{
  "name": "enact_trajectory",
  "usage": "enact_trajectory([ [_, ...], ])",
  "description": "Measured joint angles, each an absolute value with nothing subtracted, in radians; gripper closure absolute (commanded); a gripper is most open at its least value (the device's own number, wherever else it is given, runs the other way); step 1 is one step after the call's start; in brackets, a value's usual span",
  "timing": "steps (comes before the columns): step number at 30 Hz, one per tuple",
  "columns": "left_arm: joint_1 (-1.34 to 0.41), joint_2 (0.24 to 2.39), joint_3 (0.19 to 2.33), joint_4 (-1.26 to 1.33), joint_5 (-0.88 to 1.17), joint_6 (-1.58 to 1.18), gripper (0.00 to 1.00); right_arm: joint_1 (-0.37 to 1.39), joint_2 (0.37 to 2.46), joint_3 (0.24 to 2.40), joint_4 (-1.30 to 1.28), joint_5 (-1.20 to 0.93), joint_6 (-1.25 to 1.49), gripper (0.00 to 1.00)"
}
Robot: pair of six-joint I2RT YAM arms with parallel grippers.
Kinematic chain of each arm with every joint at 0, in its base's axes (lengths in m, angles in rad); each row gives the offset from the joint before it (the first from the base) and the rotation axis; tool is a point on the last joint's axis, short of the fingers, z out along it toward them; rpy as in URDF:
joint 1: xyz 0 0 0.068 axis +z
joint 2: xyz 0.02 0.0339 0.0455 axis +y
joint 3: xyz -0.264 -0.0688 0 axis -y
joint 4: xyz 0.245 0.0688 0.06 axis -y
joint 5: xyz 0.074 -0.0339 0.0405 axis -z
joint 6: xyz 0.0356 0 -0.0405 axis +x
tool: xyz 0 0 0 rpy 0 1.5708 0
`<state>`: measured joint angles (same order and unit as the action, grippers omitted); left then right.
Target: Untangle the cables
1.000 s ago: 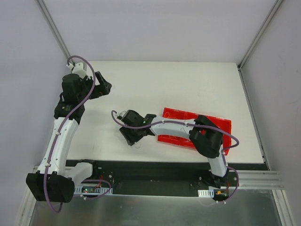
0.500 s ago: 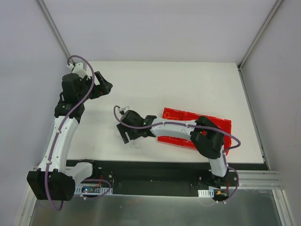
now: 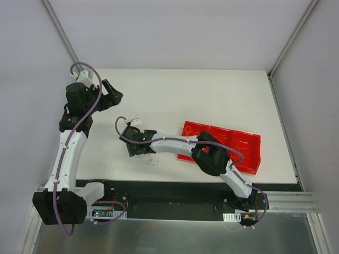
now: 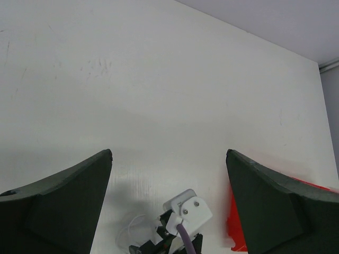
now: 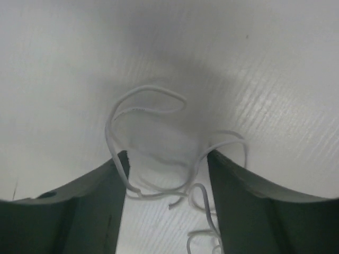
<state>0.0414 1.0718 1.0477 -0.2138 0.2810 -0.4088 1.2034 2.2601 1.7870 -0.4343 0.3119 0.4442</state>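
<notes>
— Two arms over one white tabletop [image 3: 212, 95]. Where are the cables?
— The cables [image 5: 159, 159] in view are white, thin and curly. They lie loose on the tabletop near its front edge, left of a red tray [image 3: 249, 159]. Several loops cross one another.
— And the right pincer?
— Reached far left, its arm passing over the tray. The right pincer [image 5: 167, 156] is released, jaws spread, low over the strands. The loops sit in the gap between its fingers [image 5: 79, 211]. One strand runs along the inner edge of one finger; whether it touches, I cannot tell.
— The left pincer?
— The left pincer [image 4: 168, 153] is released too, jaws wide. It hangs at the left rear of the tabletop, well apart from the cables. Its camera catches the right wrist and a corner of the tray.
</notes>
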Motion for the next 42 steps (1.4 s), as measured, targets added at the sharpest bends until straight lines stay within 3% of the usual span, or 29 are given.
enact_trajectory([
  [8,0.066,1.090,1.044,-0.210,0.298,-0.426,0.14,1.238,2.293,1.827,-0.530,0.432,0.420,1.00],
  [15,0.067,1.095,1.036,-0.205,0.307,-0.430,0.14,1.241,2.029,1.484,-0.438,0.453,0.319,1.00],
  [19,0.067,1.095,1.035,-0.205,0.308,-0.431,0.14,1.240,1.710,1.321,-0.410,0.433,0.260,1.00],
  [27,0.067,1.116,1.035,-0.198,0.339,-0.441,0.11,1.208,1.161,1.209,-0.390,0.552,0.190,1.00],
  [34,0.067,1.143,1.035,-0.192,0.368,-0.460,0.10,0.901,0.912,1.019,-0.487,0.612,0.200,1.00],
  [38,0.067,1.152,1.035,-0.188,0.393,-0.465,0.10,0.647,0.837,0.824,-0.509,0.525,0.247,0.99],
  [42,0.067,1.170,1.035,-0.184,0.412,-0.469,0.10,0.502,0.885,0.674,-0.476,0.371,0.283,0.99],
])
